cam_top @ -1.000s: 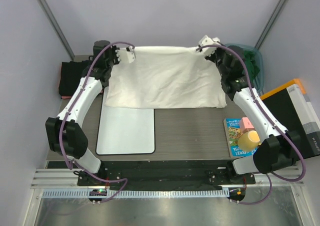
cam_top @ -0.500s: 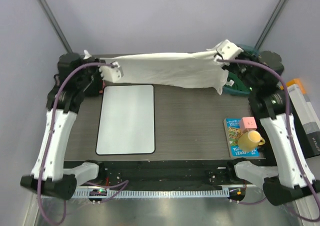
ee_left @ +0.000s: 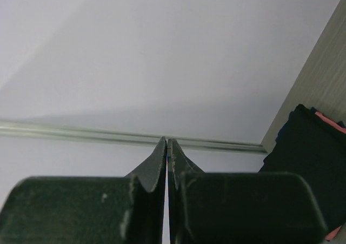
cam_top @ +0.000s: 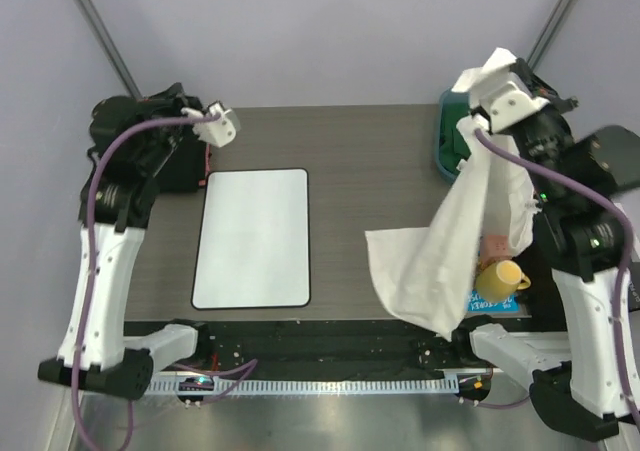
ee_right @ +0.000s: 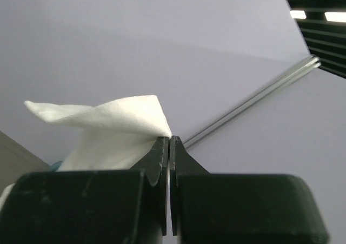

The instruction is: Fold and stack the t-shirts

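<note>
My right gripper is raised high at the back right, shut on a corner of the white t-shirt. The shirt hangs from it in a long drape down toward the table's front right. In the right wrist view the white cloth bunches left of the closed gripper. My left gripper is up at the back left, shut with nothing in it. Black t-shirts with a pinkish-red edge lie at the back left. A green t-shirt lies at the back right, partly behind the white one.
A flat white board with a black rim lies left of centre on the grey table. A book with a yellow object on it sits at the front right, partly behind the hanging shirt.
The left gripper has let go of the white t-shirt and drawn back left. The right gripper rose and swung right, so the shirt went from stretched between both to hanging from it.
</note>
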`<act>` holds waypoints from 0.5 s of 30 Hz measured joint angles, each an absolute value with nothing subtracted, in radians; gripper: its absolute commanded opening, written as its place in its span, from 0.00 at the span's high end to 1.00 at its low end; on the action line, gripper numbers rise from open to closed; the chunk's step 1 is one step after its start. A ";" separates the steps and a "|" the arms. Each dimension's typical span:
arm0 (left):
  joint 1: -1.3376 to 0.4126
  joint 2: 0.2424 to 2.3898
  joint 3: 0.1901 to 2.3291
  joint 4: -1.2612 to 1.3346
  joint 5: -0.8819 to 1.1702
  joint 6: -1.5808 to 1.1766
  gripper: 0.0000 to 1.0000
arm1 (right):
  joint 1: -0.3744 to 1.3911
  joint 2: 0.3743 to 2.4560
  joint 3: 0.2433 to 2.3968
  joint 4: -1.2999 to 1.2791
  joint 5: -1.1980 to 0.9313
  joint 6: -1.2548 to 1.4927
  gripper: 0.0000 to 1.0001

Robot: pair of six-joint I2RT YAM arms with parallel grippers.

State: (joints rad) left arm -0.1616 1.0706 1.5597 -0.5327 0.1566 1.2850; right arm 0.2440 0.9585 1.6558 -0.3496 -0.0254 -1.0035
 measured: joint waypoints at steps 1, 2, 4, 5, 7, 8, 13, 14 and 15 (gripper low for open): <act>-0.163 1.120 1.579 -0.516 0.149 1.279 1.00 | 0.244 0.981 1.634 -0.329 -0.021 -1.010 0.99; -0.165 1.158 1.586 -0.505 0.150 1.271 1.00 | 0.243 1.009 1.612 -0.307 -0.017 -1.013 0.99; -0.173 1.222 1.559 -0.505 0.170 1.253 0.92 | 0.242 1.062 1.569 -0.278 -0.009 -1.019 0.99; -0.189 1.243 1.534 -0.506 0.184 1.240 0.85 | 0.241 1.094 1.547 -0.264 -0.007 -1.020 0.99; -0.248 1.246 1.444 -0.509 0.221 1.201 0.77 | 0.240 1.142 1.499 -0.253 -0.006 -1.025 0.99; -0.287 1.244 1.398 -0.509 0.247 1.171 0.78 | 0.240 1.159 1.469 -0.256 -0.008 -1.030 0.99; -0.465 1.295 1.266 -0.496 0.309 1.021 1.00 | 0.239 1.192 1.430 -0.240 -0.023 -1.032 0.99; -0.490 1.319 1.258 -0.480 0.307 0.998 1.00 | 0.239 1.199 1.436 -0.224 -0.034 -1.024 0.99; -0.506 1.343 1.252 -0.454 0.294 0.971 1.00 | 0.239 1.209 1.445 -0.202 -0.042 -1.014 0.99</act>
State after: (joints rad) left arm -0.5060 1.3434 1.2518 -0.4538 0.2943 0.9714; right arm 0.2394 1.2091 1.4452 -0.2024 -0.0418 -1.0138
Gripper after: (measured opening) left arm 0.004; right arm 0.026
